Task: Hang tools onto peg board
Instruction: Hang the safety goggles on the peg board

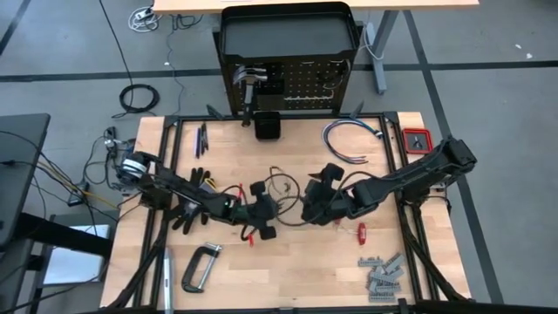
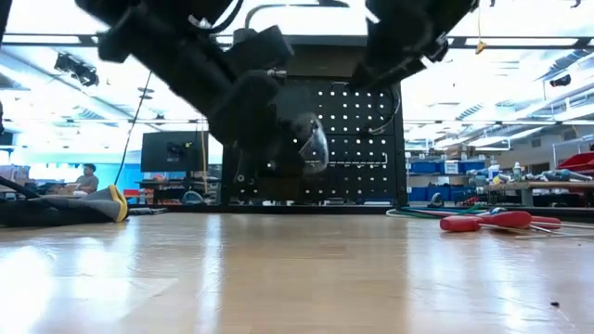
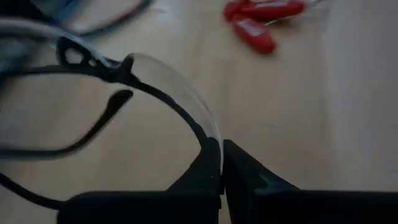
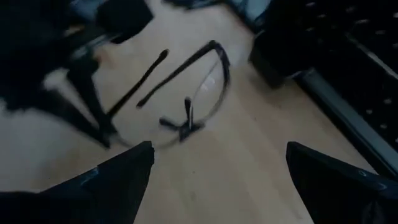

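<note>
The peg board (image 1: 301, 85), a black holed panel, stands upright at the counter's (image 1: 296, 270) far edge with a hammer (image 1: 248, 80) hung on it. A small black box (image 1: 267, 126) sits before it. At mid-counter my left tool (image 3: 222, 163) is clamped on the glasses' (image 3: 163, 81) clear lens edge; their thin black arms are folded behind the frame, away from my spread right tool (image 4: 217, 163). Red-handled drivers (image 3: 256, 18) lie nearby.
</note>
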`<state>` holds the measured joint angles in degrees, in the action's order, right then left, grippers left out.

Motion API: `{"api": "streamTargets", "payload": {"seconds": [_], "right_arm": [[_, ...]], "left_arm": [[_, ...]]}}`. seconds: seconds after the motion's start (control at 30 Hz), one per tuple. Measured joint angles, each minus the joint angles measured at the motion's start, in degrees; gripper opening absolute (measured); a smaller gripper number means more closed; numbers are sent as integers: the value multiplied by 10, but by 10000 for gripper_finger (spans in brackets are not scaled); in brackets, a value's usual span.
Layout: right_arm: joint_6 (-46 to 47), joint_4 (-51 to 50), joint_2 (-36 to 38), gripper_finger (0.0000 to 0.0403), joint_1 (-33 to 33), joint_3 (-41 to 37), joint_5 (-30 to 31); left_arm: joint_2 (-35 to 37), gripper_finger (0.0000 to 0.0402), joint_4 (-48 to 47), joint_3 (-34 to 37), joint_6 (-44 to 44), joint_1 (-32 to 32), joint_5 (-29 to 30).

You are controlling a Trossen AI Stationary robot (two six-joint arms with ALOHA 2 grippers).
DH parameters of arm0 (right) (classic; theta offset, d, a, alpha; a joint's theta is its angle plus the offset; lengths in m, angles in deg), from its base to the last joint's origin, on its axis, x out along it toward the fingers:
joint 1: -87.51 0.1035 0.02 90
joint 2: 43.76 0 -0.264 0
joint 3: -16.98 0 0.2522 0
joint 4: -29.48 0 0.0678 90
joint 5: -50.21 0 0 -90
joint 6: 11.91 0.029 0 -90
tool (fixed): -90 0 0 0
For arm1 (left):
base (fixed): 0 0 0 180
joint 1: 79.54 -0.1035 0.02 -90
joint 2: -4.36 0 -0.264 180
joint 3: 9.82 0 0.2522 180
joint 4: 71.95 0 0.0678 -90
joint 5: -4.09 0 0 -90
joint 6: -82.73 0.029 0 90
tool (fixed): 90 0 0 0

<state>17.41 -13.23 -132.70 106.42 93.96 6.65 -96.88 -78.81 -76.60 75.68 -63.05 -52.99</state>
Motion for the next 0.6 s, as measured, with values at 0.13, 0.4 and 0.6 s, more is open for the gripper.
{"api": "streamTargets", "payload": {"seconds": [0.13,0.4,0.6], "right_arm": [[-7,94,-11,363,-28,-13,29],[-9,163,-3,281,-85,-12,8],[-10,183,-7,207,-112,-13,-34]], "left_arm": [[-3,8,-50,-45,91,0,44],[-5,8,-71,-63,174,17,163],[-4,8,-69,-63,184,20,181]]}}
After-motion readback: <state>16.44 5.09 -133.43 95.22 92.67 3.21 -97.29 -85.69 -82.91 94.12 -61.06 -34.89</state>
